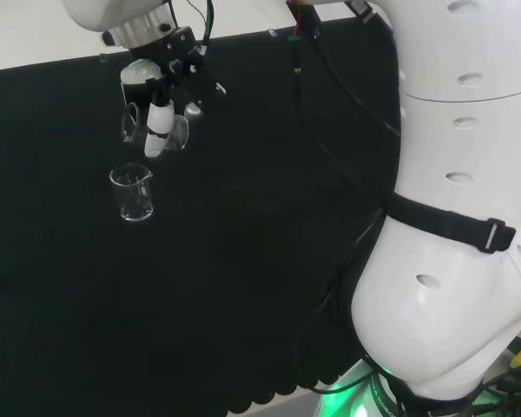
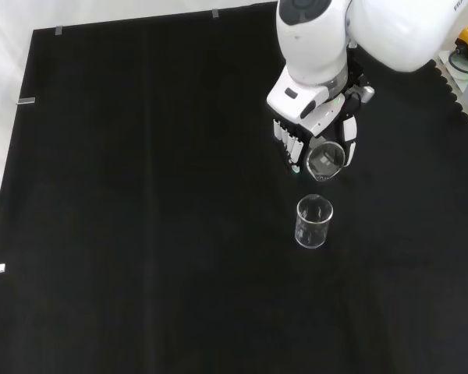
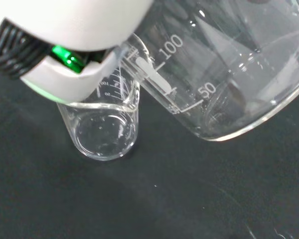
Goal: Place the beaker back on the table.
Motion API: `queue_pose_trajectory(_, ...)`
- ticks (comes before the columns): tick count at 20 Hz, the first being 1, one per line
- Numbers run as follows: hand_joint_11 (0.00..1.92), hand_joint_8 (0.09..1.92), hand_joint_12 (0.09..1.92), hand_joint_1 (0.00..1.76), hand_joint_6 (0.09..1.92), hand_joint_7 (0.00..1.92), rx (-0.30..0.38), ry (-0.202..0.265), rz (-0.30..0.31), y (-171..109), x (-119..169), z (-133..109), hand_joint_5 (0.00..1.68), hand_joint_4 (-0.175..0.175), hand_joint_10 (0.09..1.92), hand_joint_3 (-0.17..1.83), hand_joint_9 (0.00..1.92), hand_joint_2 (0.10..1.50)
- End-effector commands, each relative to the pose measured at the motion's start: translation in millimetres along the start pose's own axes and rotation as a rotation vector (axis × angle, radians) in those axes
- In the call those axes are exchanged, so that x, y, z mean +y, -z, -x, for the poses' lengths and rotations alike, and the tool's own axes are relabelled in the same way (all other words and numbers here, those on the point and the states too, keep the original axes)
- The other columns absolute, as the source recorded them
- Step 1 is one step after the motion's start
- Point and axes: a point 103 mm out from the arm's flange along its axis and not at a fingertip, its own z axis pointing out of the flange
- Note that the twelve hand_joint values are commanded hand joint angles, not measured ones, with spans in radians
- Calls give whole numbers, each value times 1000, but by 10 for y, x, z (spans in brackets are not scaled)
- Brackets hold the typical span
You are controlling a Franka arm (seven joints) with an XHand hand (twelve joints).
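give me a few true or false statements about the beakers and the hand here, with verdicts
1. The hand holds a clear beaker above the cloth. True.
2. A second beaker stands upright on the black cloth. True.
3. The standing beaker is full of blue liquid. False: it looks clear and empty.
4. The held beaker is upright. False: it is tilted in the hand.
5. In the front view the standing beaker is above the hand. False: it is below it.
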Motion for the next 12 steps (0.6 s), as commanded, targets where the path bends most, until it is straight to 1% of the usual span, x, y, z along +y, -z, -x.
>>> queue_pose_trajectory(1,1276,87,759,1189,634,1691,18,13,20,6,-6,-8,1294,-81,87,695,1654,634)
queue_pose_trajectory(9,1272,87,759,1189,637,1692,12,14,17,-1,5,-17,1293,-81,87,696,1653,635)
queue_pose_trajectory(12,1272,87,759,1189,638,1692,24,17,35,-16,9,-4,1293,-80,87,696,1653,634)
